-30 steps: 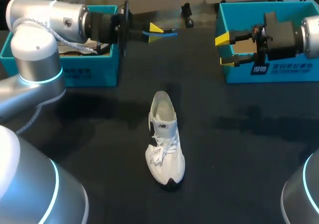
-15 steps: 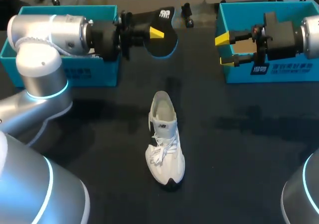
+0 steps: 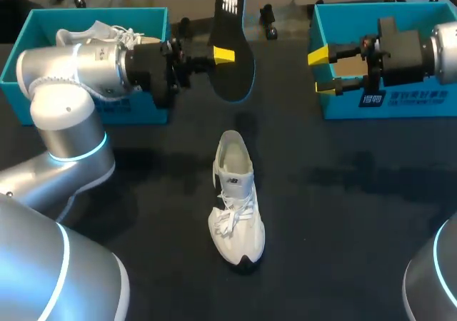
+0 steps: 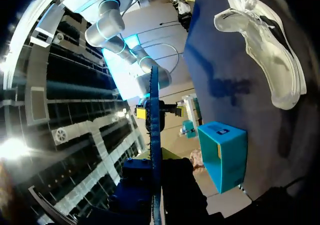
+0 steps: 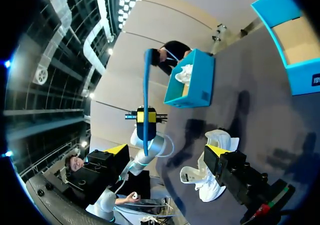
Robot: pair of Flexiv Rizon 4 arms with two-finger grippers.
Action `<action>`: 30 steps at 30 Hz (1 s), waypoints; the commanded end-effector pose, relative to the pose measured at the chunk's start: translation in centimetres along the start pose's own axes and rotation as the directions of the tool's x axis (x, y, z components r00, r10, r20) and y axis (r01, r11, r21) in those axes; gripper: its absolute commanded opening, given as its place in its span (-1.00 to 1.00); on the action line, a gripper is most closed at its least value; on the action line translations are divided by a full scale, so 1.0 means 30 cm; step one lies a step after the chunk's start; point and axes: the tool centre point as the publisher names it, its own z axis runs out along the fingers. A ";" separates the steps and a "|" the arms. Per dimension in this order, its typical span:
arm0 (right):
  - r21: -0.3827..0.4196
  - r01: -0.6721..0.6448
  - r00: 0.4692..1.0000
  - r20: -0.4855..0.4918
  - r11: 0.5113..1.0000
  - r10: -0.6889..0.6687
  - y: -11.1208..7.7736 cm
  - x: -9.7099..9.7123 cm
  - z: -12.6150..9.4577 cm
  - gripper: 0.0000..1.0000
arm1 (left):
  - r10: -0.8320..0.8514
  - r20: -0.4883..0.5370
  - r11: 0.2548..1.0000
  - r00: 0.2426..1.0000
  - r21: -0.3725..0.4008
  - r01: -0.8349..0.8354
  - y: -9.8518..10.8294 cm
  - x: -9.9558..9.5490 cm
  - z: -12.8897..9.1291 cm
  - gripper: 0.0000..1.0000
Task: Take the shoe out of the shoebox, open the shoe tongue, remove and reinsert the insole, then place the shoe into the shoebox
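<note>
Insole [image 3: 230,78] stands pinched in left hand [image 3: 223,55], well apart from shoe [image 3: 235,200].

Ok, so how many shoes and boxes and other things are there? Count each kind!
Blue boxes: 2, the left box and the right box.
White shoes: 2, the loose shoe on the table and the boxed shoe in the left box.
Black insole: 1, held by the left gripper.
Total: 5.
</note>
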 end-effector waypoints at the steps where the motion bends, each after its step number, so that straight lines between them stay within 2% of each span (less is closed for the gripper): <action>1: 0.000 0.003 1.000 -0.001 1.000 -0.003 0.002 0.000 0.023 1.00 | -0.005 -0.003 1.000 1.000 -0.014 0.005 -0.019 0.004 0.007 -1.00; 11: 0.030 0.026 0.998 0.050 0.999 -0.027 0.013 0.021 0.089 1.00 | 0.012 -0.027 0.999 1.000 -0.051 -0.013 -0.019 0.018 0.008 -1.00; 21: 0.049 0.039 0.999 -0.005 0.998 -0.038 0.025 0.037 0.183 0.98 | 0.044 -0.033 0.998 0.998 -0.052 -0.046 -0.001 0.051 0.070 -1.00; 23: 0.057 0.037 0.999 -0.012 0.998 -0.037 0.023 0.037 0.198 0.61 | 0.046 -0.035 0.997 0.998 -0.053 -0.048 0.006 0.061 0.081 -1.00; 24: 0.063 0.038 0.999 -0.017 0.997 -0.037 0.023 0.038 0.209 0.33 | 0.044 -0.039 0.997 0.998 -0.057 -0.046 0.010 0.067 0.090 -1.00; 28: 0.080 0.032 0.999 -0.024 0.996 -0.030 0.018 0.036 0.226 0.20 | 0.044 -0.041 0.997 0.998 -0.061 -0.046 0.013 0.072 0.110 -1.00; 30: 0.087 0.027 0.999 -0.027 0.996 -0.025 0.015 0.034 0.231 0.04 | 0.044 -0.035 0.997 0.998 -0.056 -0.046 0.010 0.066 0.117 -1.00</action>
